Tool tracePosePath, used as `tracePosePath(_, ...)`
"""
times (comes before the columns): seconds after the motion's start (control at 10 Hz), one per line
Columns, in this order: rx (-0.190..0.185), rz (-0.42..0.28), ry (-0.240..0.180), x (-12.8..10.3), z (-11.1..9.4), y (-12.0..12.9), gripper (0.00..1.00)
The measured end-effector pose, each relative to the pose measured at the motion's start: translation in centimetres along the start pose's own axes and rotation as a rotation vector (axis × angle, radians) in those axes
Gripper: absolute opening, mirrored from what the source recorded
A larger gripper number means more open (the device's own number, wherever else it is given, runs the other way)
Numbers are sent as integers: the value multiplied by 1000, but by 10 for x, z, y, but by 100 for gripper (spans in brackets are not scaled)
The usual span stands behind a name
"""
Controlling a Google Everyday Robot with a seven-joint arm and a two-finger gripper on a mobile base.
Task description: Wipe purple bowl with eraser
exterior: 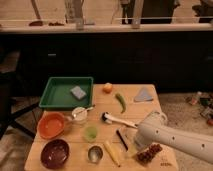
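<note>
The purple bowl [55, 153] sits at the front left corner of the wooden table [160, 112], dark and glossy, just in front of the orange bowl [51, 125]. A small dark oblong block, apparently the eraser [122, 139], lies near the table's front middle. My white arm [175, 140] reaches in from the right. My gripper [140, 141] is at its left end, low over the front right of the table. It is just right of the eraser and well right of the purple bowl.
A green tray [52, 95] holds a grey-blue sponge [78, 92]. Also on the table are a white cup [79, 114], green cup [90, 133], metal cup [95, 153], yellow piece [112, 152], handled brush [118, 120], green pepper [120, 102], orange fruit [107, 87], grey cloth [143, 94] and brown cluster [149, 153].
</note>
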Motion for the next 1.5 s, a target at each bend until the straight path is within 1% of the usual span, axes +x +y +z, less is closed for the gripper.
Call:
tracePosePath(0.5, -1, 20, 3, -9, 12, 11, 80)
tracePosePath(1.0, 5, 22, 8, -27, 21, 10, 80)
tracePosePath(1.1, 6, 17, 11, -31, 22, 10, 75)
tracePosePath(1.3, 8, 10, 22, -31, 24, 6, 56)
tracePosePath(1.4, 3, 9, 25, -31, 25, 5, 46)
tracePosePath(1.5, 9, 5, 24, -31, 23, 3, 33)
